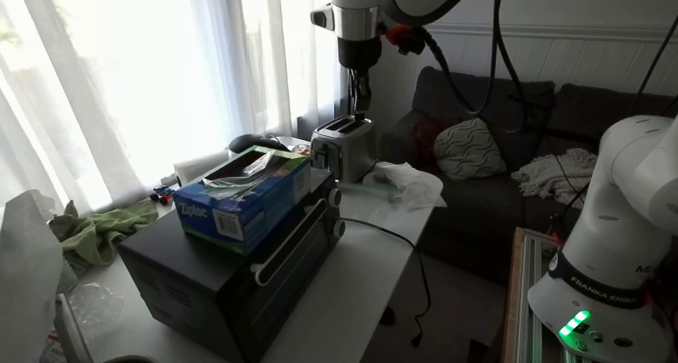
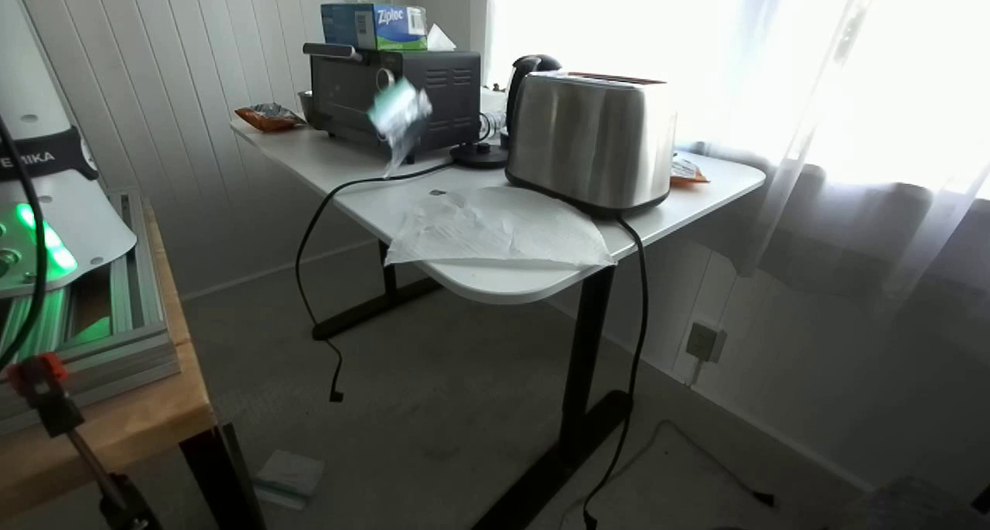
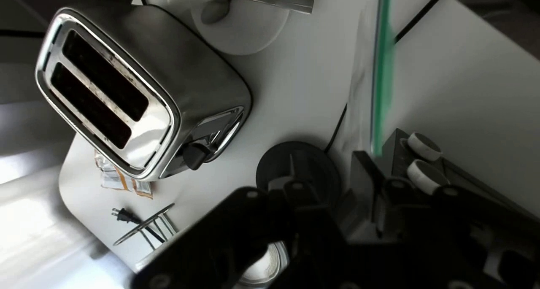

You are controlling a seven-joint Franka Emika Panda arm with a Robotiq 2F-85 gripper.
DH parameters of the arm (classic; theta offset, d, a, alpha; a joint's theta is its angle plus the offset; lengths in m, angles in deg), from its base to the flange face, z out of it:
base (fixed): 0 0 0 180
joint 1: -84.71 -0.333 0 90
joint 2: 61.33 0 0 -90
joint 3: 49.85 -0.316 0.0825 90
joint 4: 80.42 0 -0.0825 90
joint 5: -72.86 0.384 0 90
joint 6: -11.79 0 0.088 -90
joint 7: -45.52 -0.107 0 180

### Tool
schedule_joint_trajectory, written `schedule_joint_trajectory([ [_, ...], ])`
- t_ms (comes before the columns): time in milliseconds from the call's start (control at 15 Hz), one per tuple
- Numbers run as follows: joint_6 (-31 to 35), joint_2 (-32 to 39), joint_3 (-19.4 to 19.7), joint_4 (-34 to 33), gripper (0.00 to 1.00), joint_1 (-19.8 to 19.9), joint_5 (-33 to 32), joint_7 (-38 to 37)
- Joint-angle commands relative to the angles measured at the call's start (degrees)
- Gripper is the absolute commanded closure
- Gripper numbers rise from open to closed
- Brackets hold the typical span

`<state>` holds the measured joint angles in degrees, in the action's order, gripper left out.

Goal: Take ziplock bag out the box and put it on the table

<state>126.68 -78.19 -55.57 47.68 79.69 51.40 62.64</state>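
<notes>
Green-edged ziplock bag (image 2: 400,112) in mid-air, below the spread pincer (image 3: 328,177).

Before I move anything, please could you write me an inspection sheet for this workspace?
Surface: white table, a crumpled white sheet overhanging its edge.
Job's things: Ziploc box sits open on the toaster oven, clear plastic sticking out; green-edged bag is blurred in mid-air, not on the table yet.
Clutter: toaster; green cloth beside the toaster oven.
Gripper: open; the bag appears out of its grasp.
Cables: black cord hangs off the table, ending in a loose plug; toaster cord hangs down too.
Surroundings: dark sofa, pale curtain, and a bag-like item on the floor.
</notes>
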Motion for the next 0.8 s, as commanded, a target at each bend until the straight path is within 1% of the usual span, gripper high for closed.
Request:
schedule_joint_trajectory([
  [0, -1.38, -1.47, -0.48, 1.14, 0.37, 0.52, -2.26, -5.47],
  [200, -3.03, -2.03, -0.58, 0.38, 0.15, 0.15, -1.54, -7.16],
  [333, -4.31, -2.86, -0.85, -0.75, 0.02, -0.18, -1.22, -7.22],
  [400, -5.61, -3.32, -1.03, -1.6, 0.0, -0.34, -0.81, -7.21],
  [533, -8.8, -4.21, -1.03, -3.63, 0.0, -0.91, 1.45, -7.08],
  [733, -15.79, -5.43, -1.24, -7.48, 0.0, -1.77, 4.81, -7.28],
])
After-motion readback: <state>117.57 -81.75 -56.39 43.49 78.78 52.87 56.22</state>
